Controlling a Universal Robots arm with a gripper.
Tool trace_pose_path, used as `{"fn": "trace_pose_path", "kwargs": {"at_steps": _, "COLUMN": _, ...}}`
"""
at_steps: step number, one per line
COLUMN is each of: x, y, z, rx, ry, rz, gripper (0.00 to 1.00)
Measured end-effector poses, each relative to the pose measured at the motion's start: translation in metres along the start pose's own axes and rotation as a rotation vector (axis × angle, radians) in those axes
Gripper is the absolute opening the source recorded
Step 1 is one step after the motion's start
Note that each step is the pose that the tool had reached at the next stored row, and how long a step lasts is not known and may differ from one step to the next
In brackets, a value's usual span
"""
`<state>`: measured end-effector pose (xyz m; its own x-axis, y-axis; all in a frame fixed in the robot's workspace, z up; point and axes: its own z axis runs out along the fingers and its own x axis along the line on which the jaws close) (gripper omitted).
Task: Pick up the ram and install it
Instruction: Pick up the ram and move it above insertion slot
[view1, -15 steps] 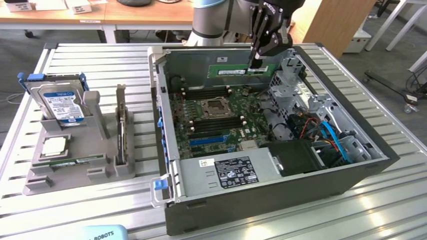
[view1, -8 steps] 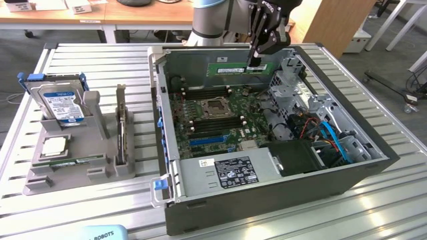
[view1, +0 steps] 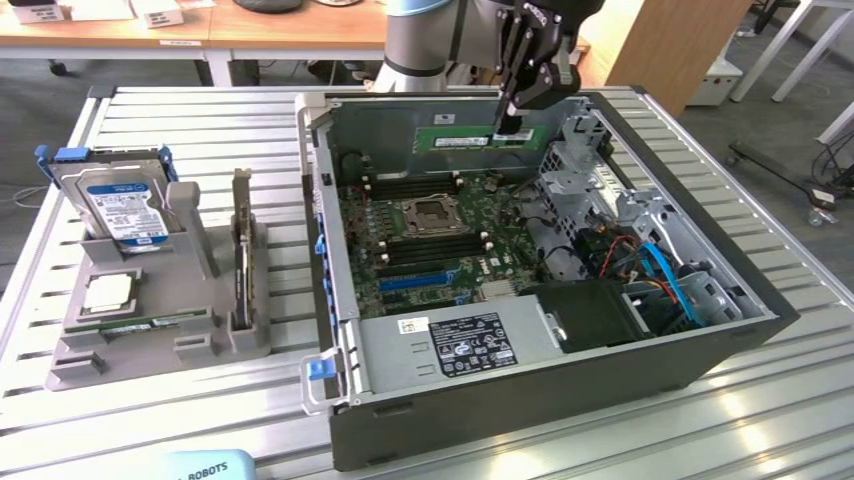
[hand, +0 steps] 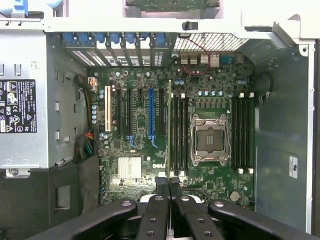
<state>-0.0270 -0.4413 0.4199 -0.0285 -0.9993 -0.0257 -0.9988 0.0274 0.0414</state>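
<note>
The end effector (view1: 509, 129), clamped on the ram (view1: 461, 138) at twelve o'clock of the socket (view1: 434, 212), should hold it level, parallel to the slots (view1: 424, 186).

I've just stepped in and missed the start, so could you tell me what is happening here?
The robot arm's gripper is shut on the ram, holding it edge-down over the open computer case. The stick hangs above the motherboard, running parallel to the memory slots beside the processor socket, and is not seated in any slot.
</note>
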Motion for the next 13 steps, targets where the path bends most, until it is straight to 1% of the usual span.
{"fn": "trace_pose_path", "kwargs": {"at_steps": 9, "x": 0.0002, "y": -0.0003, "z": 0.0067, "rx": 0.0, "ry": -0.0001, "rz": 0.0, "gripper": 0.12}}
{"fn": "trace_pose_path", "kwargs": {"at_steps": 13, "x": 0.0002, "y": -0.0003, "z": 0.007, "rx": 0.0, "ry": 0.0, "rz": 0.0, "gripper": 0.12}}
